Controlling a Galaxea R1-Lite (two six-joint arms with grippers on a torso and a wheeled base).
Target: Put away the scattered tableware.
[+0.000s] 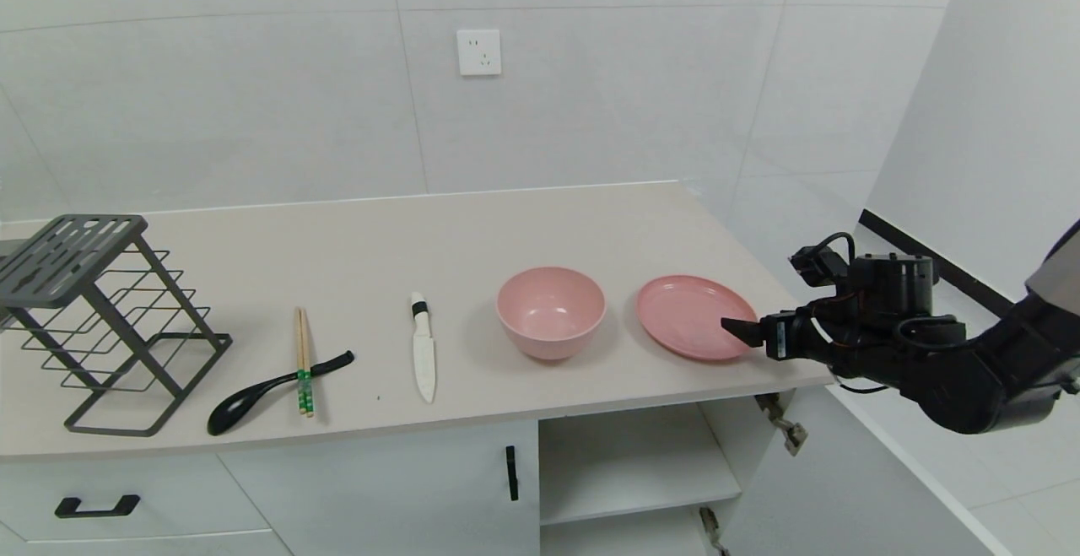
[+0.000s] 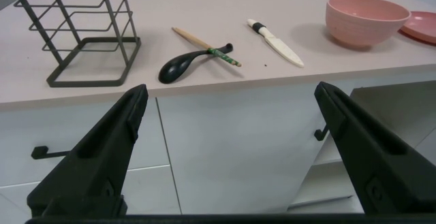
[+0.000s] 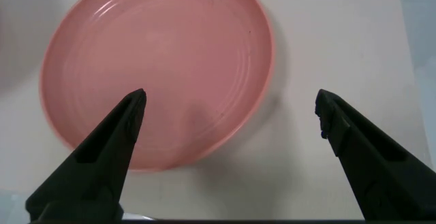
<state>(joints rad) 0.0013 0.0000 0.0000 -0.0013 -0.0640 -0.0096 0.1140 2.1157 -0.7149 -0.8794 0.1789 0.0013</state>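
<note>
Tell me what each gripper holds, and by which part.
Nothing is held. The right gripper is open at the pink plate's edge, not closed on it; the left gripper is open too.

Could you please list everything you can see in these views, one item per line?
rack: one, dark grey, left end of the counter
spoon: one, black, right of the rack
chopsticks: one pair, wooden with green bands, lying across the spoon's handle
knife: one, cream with a black band, mid-counter
bowl: one, pink, right of the knife
plate: one, pink, right end of the counter
counter: one, beige
cabinet: one, white, under the counter, right compartment open
socket: one, white, above the counter
left gripper: one, black, open, before the cabinet
right gripper: one, black, open, at the plate's edge
</note>
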